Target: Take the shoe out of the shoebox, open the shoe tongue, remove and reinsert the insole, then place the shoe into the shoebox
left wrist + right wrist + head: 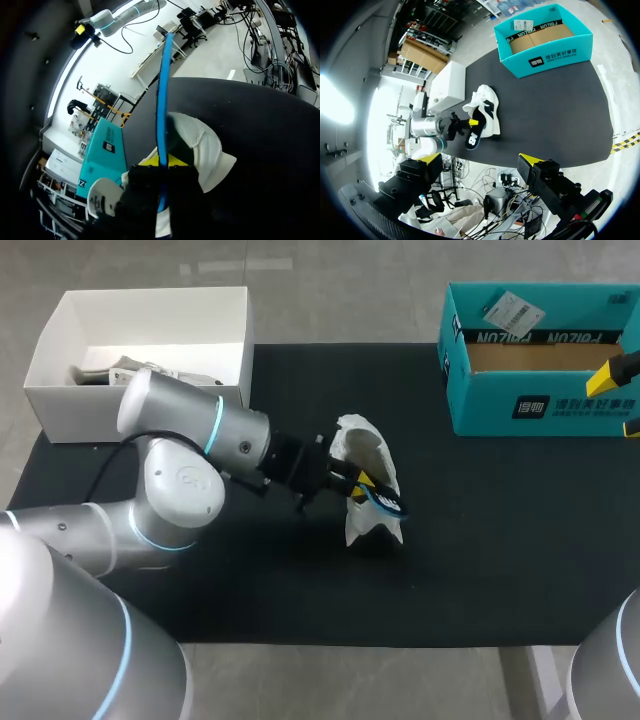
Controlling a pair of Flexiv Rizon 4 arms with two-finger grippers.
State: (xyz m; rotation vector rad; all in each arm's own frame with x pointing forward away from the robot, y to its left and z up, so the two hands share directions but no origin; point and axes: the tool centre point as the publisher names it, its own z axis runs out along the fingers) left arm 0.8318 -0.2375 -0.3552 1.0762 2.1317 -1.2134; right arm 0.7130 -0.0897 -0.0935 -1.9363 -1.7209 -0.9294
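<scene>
Dark matting is spread over the surface (480, 540), and from the head view a teal shoebox (540, 410) is seen at about 2 o'clock and an open white box (60, 400) at about 10 o'clock. Nothing but bare cardboard flooring is shown inside the shoebox, so the first step, taking the shoe out, can be judged done. The white shoe (365, 440) is found near the middle of the surface, well apart from both boxes, standing upright on its sole with its opening facing up; the left arm comes in from 9 o'clock. The left fingers (177, 161) are closed on the insole (162, 100): in the left wrist view its blue edge is seen running straight out between the yellow tips, and in the right wrist view its dark face is shown beside the shoe, at least partly outside it. Whether the insole is being drawn out or fed back in cannot be told, and the tongue cannot be made out clearly. The right fingers (529, 160) are spread wide with nothing between them, held off at about 3 o'clock by the shoebox, well away from the shoe. The work is therefore judged to be at the insole step; seating the insole fully and returning the shoe to the shoebox are left to be done.
</scene>
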